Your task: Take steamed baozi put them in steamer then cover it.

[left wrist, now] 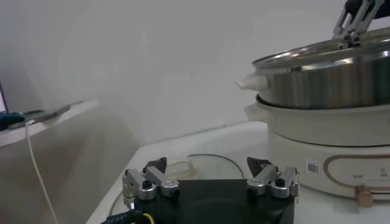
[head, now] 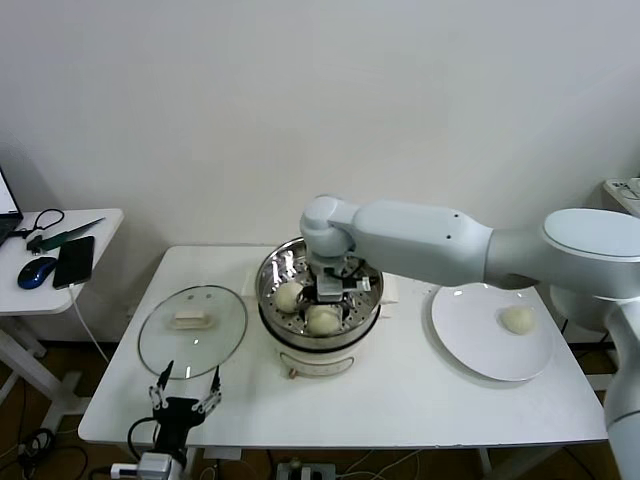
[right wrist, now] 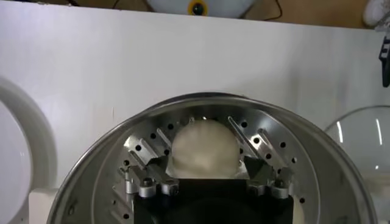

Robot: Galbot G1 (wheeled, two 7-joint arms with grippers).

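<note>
My right gripper (head: 335, 288) reaches down into the steel steamer (head: 275, 262). It is open, its fingers standing either side of a baozi (right wrist: 204, 149) that rests on the perforated floor. Two baozi show in the basket, one (head: 322, 319) at the gripper and another (head: 289, 295) to its left. One more bun (head: 518, 319) lies on the white plate (head: 470, 345). The glass cover (head: 225, 335) lies flat on the table left of the steamer. My left gripper (head: 185, 392) hovers open just in front of the cover, holding nothing.
The steamer sits on a cream pot base (left wrist: 317, 131) at the table's middle. A side table (head: 105, 225) at the far left carries a phone (head: 75, 260) and a mouse (head: 36, 271). The wall stands close behind the table.
</note>
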